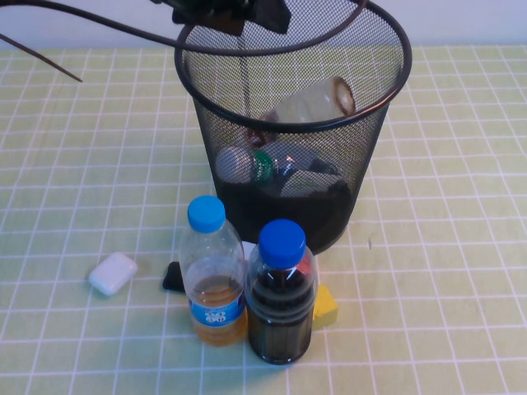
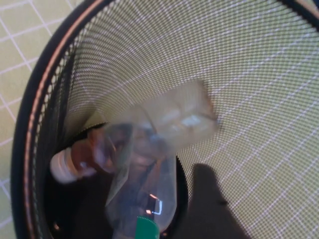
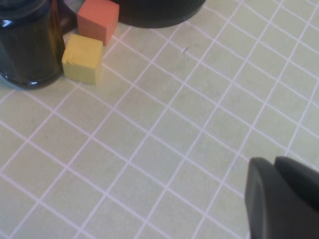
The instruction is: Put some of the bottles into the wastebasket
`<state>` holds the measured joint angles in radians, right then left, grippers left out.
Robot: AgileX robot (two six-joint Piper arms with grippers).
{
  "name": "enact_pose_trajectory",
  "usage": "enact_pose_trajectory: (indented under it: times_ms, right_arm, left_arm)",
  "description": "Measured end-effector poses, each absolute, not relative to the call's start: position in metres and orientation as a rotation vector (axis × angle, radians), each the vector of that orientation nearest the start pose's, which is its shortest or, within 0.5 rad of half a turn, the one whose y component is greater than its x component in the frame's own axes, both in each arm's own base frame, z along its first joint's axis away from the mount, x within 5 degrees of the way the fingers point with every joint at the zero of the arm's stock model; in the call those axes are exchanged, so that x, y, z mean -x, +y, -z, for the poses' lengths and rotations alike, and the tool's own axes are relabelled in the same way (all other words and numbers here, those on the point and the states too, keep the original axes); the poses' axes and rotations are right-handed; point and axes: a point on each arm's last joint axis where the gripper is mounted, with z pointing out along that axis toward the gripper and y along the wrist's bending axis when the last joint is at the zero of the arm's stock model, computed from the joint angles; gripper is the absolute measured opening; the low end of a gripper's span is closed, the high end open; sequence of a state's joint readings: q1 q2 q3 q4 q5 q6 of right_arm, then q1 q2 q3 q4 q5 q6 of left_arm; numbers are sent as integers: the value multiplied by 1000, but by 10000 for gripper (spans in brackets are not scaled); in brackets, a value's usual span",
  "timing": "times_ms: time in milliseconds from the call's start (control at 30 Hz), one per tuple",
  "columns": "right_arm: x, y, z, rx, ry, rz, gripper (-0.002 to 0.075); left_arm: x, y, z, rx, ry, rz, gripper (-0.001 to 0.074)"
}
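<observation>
The black wire-mesh wastebasket [image 1: 387, 90] stands at the back centre. A larger clear bottle [image 1: 317, 100] lies tilted inside it against the far wall; in the left wrist view it [image 2: 169, 124] is blurred. The smaller bottle with the green band lies lower in the basket, showing through the mesh. My left gripper [image 1: 235, 15] hovers over the basket's far rim, open and empty; one dark finger [image 2: 209, 199] shows. My right gripper [image 3: 281, 199] is shut and empty, well above the table, and is not in the high view.
In front of the basket stand a light-blue-capped bottle of amber liquid [image 1: 212, 280] and a blue-capped dark bottle [image 1: 281, 304]. A white case [image 1: 113, 273], a black piece [image 1: 173, 277], a yellow block [image 3: 82, 58] and an orange block [image 3: 98, 19] lie near them.
</observation>
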<state>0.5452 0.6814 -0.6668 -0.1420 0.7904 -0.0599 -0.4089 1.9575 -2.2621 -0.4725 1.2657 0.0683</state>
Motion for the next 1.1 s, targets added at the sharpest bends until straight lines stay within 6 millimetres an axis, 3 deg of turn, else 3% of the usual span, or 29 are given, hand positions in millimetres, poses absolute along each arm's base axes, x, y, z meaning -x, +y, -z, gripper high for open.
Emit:
enact_pose_trajectory:
  times_ms: [67,167,233,433,567,667,833,1100]
  right_arm:
    - [-108,55,-311,741,2170,-83,-8]
    - [-107,53,-308,752,2205,-62,-8]
    - [-106,50,-304,742,2219,-33,-8]
    - [-94,36,-283,559,2162,-43,-8]
    - [-75,25,-265,448,2075,-122,-8]
    - [-65,18,-256,420,1993,-140,-8]
    - [-55,11,-252,398,1904,-155,-8]
    - [-53,10,-252,391,1889,-161,-8]
  left_arm:
    - [-364,-201,-434,-605,2342,766,351]
    - [-347,-193,-458,-639,2268,751,139]
    - [-331,-185,-477,-653,2212,723,59]
    - [-277,-156,-529,-661,2061,634,3]
    - [-237,-135,-540,-692,2024,555,-1]
    - [-213,-121,-525,-711,2078,499,-1]
    - [-172,-101,-461,-698,2205,480,-1]
    - [-90,-63,-372,-544,2075,525,-1]
